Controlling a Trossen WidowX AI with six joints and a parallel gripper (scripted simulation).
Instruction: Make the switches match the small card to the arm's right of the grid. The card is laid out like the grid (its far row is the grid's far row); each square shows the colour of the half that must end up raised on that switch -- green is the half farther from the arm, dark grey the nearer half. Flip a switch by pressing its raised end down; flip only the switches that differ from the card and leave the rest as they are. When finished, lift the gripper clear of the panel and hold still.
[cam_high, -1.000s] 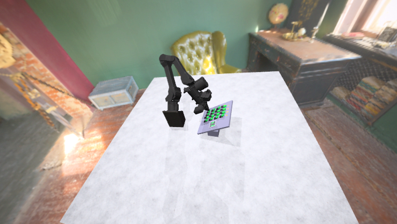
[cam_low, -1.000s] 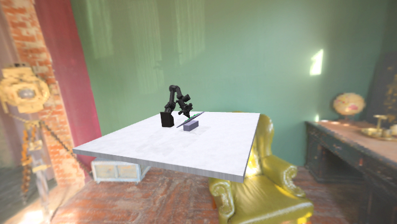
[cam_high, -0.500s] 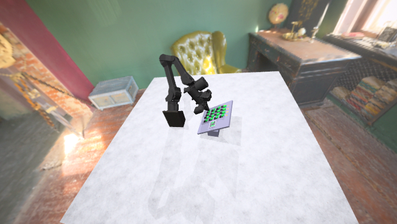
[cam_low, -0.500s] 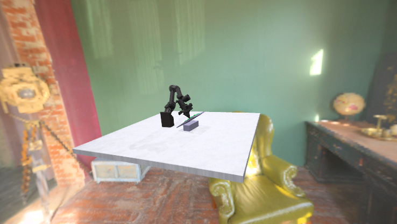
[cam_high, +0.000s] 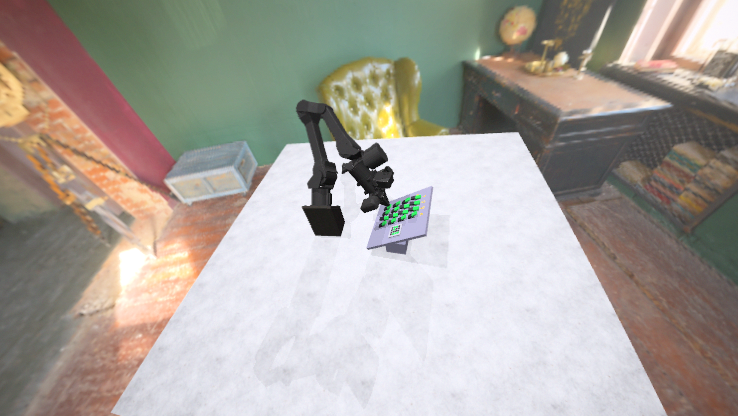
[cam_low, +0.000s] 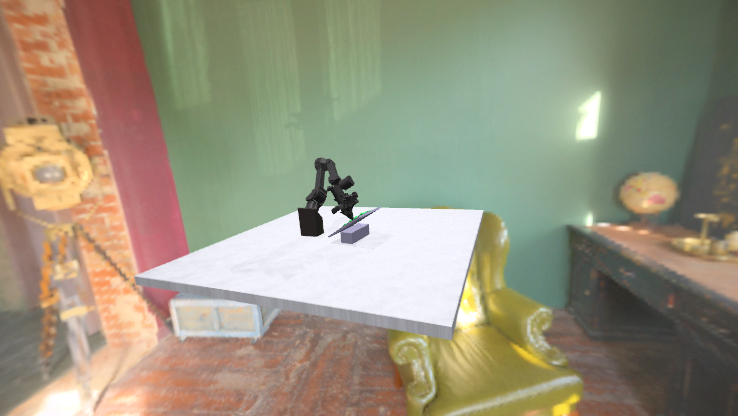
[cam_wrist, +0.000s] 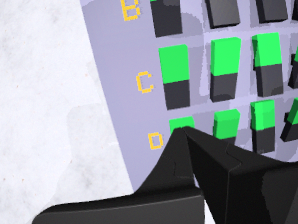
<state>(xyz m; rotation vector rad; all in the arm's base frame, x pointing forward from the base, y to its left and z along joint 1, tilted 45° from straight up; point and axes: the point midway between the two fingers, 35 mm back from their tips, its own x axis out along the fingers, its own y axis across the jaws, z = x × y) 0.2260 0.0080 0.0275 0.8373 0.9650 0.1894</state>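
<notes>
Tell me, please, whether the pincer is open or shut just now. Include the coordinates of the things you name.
Shut: in the wrist view the pincer's (cam_high: 386, 203) (cam_low: 351, 217) (cam_wrist: 185, 131) two black fingers meet at their tips.

near half of leftmost row d switch (cam_wrist: 181, 123) hidden behind gripper (cam_wrist: 185, 131); right end of grid cut off in wrist view; card (cam_high: 394, 230) squares too small to tell.
</notes>
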